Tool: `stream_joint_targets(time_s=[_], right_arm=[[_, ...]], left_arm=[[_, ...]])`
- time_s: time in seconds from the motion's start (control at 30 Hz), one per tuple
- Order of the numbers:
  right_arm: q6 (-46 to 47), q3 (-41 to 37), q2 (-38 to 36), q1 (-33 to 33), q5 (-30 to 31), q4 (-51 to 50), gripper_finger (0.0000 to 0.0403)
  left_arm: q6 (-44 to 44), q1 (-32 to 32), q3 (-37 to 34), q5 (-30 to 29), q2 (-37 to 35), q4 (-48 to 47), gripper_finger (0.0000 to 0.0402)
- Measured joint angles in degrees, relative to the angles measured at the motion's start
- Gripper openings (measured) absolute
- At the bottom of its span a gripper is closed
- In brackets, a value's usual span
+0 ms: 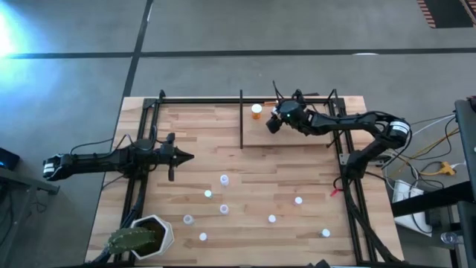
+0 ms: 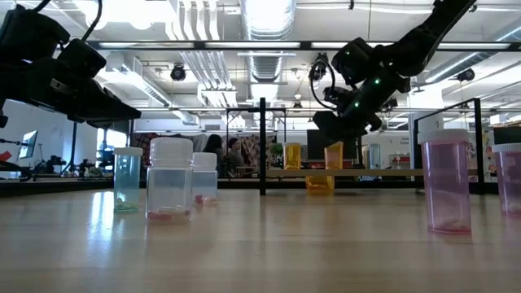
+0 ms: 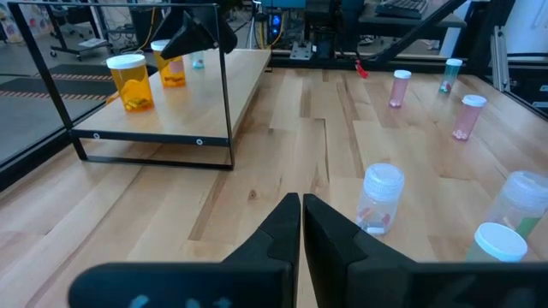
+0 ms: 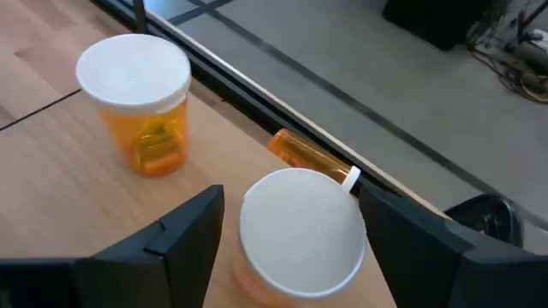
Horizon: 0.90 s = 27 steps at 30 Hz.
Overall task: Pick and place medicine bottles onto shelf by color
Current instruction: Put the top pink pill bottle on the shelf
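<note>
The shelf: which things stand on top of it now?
On the shelf stand two orange bottles, one free and one between the right gripper's open fingers, and a teal bottle. That gripper hides the second bottle from above.

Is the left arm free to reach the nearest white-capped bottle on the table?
Probably yes. The left pincer is shut and empty, and only bare table lies between it and that bottle; it must open first.
</note>
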Motion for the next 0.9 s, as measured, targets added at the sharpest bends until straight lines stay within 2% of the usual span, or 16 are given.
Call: stream_joint_targets(time_s=[0.17,0.33,0.47,0.6,0.73,0.9], right_arm=[[-0.98,0.00,-6.81,2.02,0.02,-3.62,0.0251],[1.04,-0.08,-17.30,10.23,-0.43,-13.51,0.0237],[4.92,-1.57,-23.75,22.05,-0.58,-22.28,0.0229],[10.64,-3.78,-28.13,36.67,-0.71,-28.87,0.0228],[17.11,-5.00,-30.14,50.71,-1.96,-35.27,0.0228],[30.38,-5.16,-30.35,62.38,-2.44,-42.63,0.0228]], left_arm=[[-0.01,0.00,0.01,0.00,0.00,0.00,0.0000],[0.01,0.01,-0.02,0.00,0.00,0.00,0.0000],[-0.01,0.00,0.01,0.02,0.00,0.00,0.0000],[0.02,0.02,0.01,0.00,0.00,0.00,0.0000],[0.01,0.00,-0.01,0.00,0.00,0.02,0.0000],[0.00,0.00,0.01,0.00,0.06,0.01,0.0000]])
